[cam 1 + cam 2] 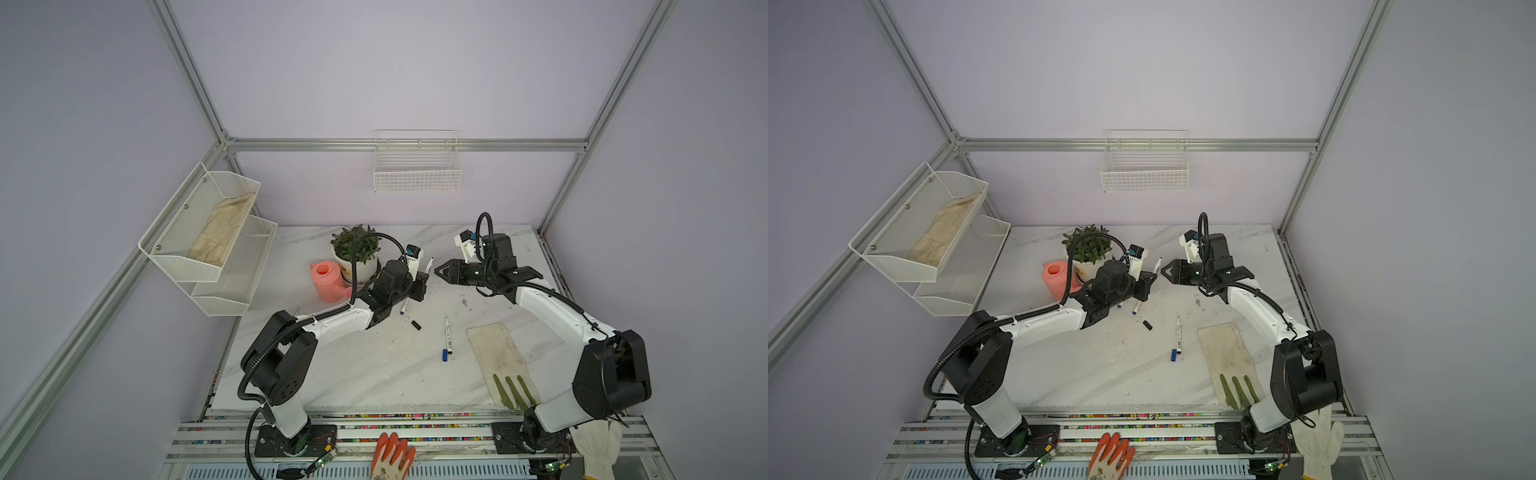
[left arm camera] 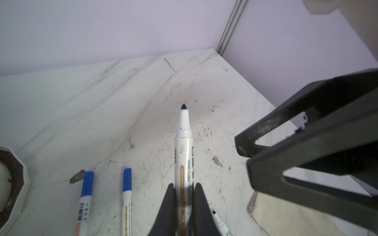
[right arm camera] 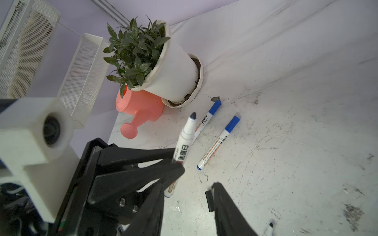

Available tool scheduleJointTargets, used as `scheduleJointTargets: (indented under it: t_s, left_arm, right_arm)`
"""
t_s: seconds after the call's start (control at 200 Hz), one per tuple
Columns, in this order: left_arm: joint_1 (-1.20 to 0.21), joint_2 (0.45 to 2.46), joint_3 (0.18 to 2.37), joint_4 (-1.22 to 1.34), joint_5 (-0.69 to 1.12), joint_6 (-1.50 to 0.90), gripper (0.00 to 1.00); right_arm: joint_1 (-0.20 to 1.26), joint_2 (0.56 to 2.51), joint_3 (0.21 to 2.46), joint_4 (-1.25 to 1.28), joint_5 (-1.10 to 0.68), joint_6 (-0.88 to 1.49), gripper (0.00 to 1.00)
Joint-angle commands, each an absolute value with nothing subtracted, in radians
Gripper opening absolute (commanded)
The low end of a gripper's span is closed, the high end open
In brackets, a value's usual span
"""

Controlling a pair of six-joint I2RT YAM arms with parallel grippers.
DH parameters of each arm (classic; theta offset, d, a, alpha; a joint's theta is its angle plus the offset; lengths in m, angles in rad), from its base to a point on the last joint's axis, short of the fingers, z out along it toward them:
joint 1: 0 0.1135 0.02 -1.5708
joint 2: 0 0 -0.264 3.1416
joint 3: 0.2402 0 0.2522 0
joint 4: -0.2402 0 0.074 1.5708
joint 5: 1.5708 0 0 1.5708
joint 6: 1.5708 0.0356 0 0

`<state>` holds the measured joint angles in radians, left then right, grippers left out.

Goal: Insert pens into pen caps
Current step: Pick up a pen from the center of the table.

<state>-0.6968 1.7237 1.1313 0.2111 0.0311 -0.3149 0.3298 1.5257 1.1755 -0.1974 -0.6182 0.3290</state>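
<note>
Pens are split between a gripper and the worktop [image 1: 374,374]: the uncapped black-tipped pen [image 2: 183,147] is held off the surface, just below centre in both top views, where the left gripper [image 2: 184,185] has its jaws shut tight on the white barrel from both sides, the dark tip poking out beyond them. Facing that tip from the right of the frame, the right gripper [image 1: 438,272] has its jaws parted with a clear gap and nothing between them; they are close to the pen without touching it. A blue-ended pen [image 3: 206,119] and a second blue-ended pen [image 3: 218,143] lie side by side on the worktop beneath the left gripper, near the white pot [image 1: 359,270], which holds a leafy green plant [image 1: 355,243]; a pink watering can [image 1: 326,282] stands just beside the pot on its left. A fourth pen [image 1: 447,334], uncapped, lies near the centre of the frame with a blue cap [image 1: 444,355] just beside its lower end, and a black cap [image 1: 416,325] rests alone a little to its left. Right of them a beige glove [image 1: 498,361] lies flat. At the left of the frame a two-tier mesh shelf [image 1: 224,291] holds a beige cloth [image 1: 222,230] in its upper tier; a wire basket [image 1: 417,180] hangs on the back wall at upper centre.
</note>
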Motion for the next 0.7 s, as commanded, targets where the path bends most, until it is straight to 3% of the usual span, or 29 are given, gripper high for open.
scheduleJointTargets:
  t_s: [0.0,0.44,0.51,0.63,0.695]
  left_arm:
    - [-0.699,1.7,1.092,0.283,0.077,-0.332,0.0]
    - [-0.699,1.67,1.049,0.38,0.135,-0.368,0.0]
    - [-0.699,1.673,1.051,0.38,0.135,-0.373,0.0]
    - [-0.699,1.677,1.048,0.392,0.135,-0.39,0.0]
    - [-0.699,1.681,1.043,0.402,0.141,-0.4,0.0]
  right_arm:
    - [0.327,1.525,1.17,-0.094,-0.673,0.374,0.42]
    - [0.336,1.613,1.172,-0.007,-0.685,0.422,0.39]
    - [0.34,1.621,1.173,0.007,-0.7,0.431,0.34]
    - [0.341,1.622,1.174,0.002,-0.703,0.431,0.13]
    - [0.341,1.614,1.17,-0.004,-0.701,0.426,0.07]
